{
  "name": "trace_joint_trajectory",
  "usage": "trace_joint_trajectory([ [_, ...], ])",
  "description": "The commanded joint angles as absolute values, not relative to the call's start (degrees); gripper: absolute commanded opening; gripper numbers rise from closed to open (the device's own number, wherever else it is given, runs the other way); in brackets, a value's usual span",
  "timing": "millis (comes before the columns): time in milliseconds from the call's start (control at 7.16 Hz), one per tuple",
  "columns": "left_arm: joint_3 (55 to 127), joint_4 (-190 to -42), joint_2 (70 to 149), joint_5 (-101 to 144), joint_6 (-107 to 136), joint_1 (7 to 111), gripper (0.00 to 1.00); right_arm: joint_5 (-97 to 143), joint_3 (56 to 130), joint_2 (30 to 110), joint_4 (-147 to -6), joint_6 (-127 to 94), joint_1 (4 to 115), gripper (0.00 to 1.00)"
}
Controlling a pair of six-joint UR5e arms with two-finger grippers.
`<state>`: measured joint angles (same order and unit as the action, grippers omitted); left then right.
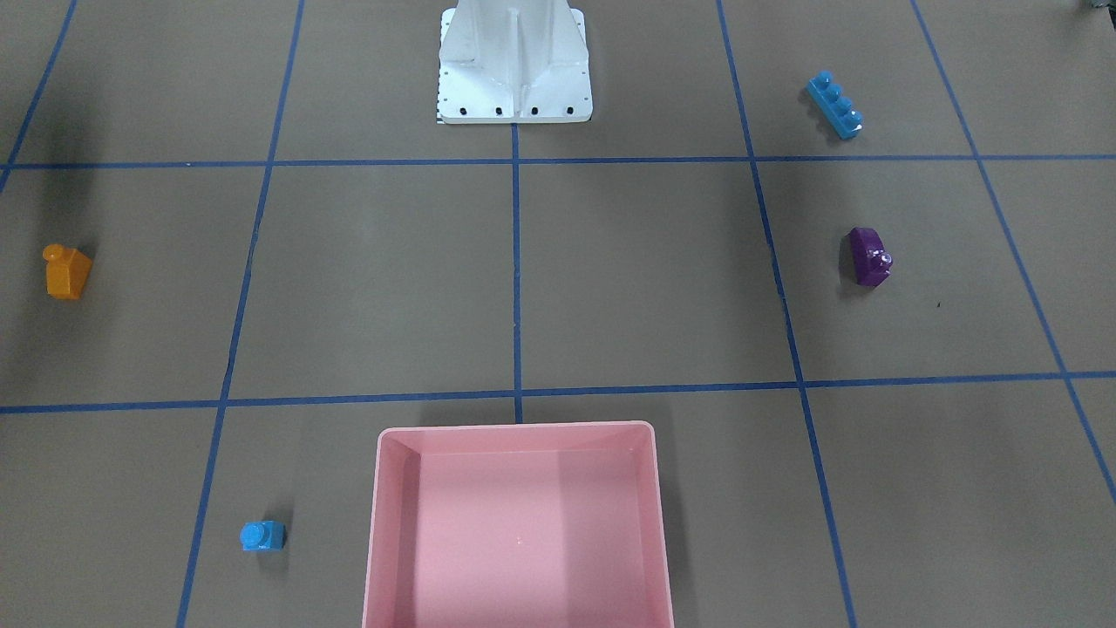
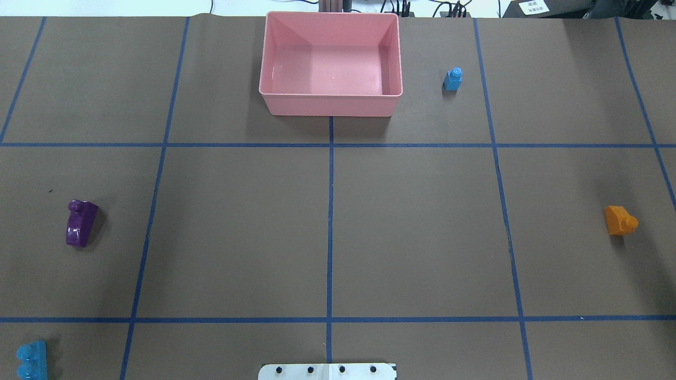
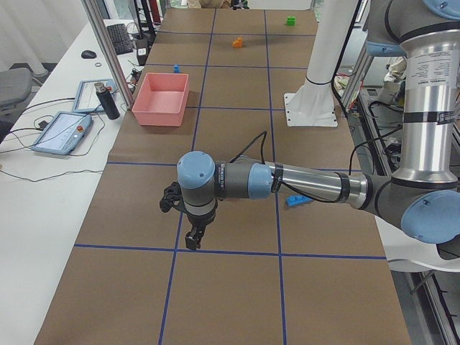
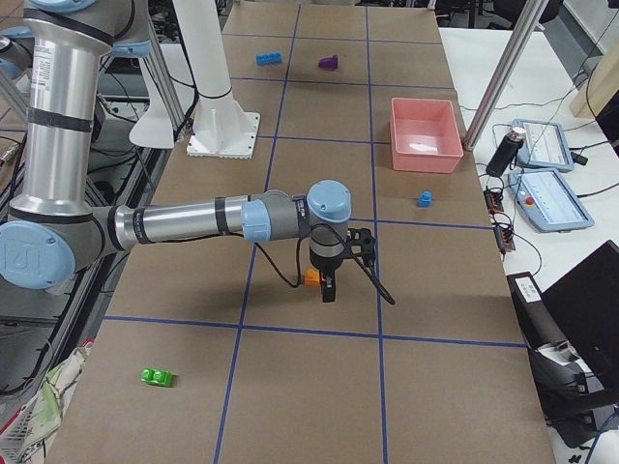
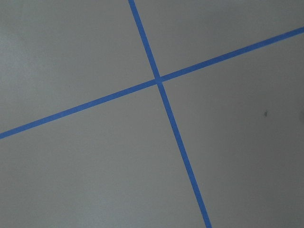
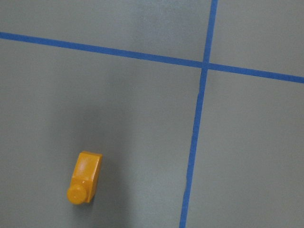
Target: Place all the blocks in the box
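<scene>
The pink box stands empty at the table's far middle. The small blue block stands just right of it. The orange block lies at the right and shows in the right wrist view. The purple block lies at the left, the long blue block near left. The green block lies far out on the right end. My left gripper hangs over bare table. My right gripper hangs beside the orange block. I cannot tell whether either gripper is open or shut.
The white robot base stands at the near middle edge. Blue tape lines divide the brown table into squares. A side table with tablets and a dark bottle runs along the far edge, with metal posts.
</scene>
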<state>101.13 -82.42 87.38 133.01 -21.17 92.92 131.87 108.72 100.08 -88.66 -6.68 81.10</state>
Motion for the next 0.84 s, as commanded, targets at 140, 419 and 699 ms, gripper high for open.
trace_joint_trajectory([
  [140,101.08,-82.62,87.54,133.42,-20.83,92.64,1.00,131.22,104.71,100.19,-73.45,-25.79,69.20,1.00],
  [419,101.07,-82.70,87.63,133.51,-20.83,92.64,1.00,126.07,98.99,100.46,-59.31,-39.13,61.83,1.00],
  [699,100.99,-82.71,87.71,133.51,-20.83,92.64,1.00,122.08,93.02,101.33,-47.60,-45.61,57.14,1.00],
])
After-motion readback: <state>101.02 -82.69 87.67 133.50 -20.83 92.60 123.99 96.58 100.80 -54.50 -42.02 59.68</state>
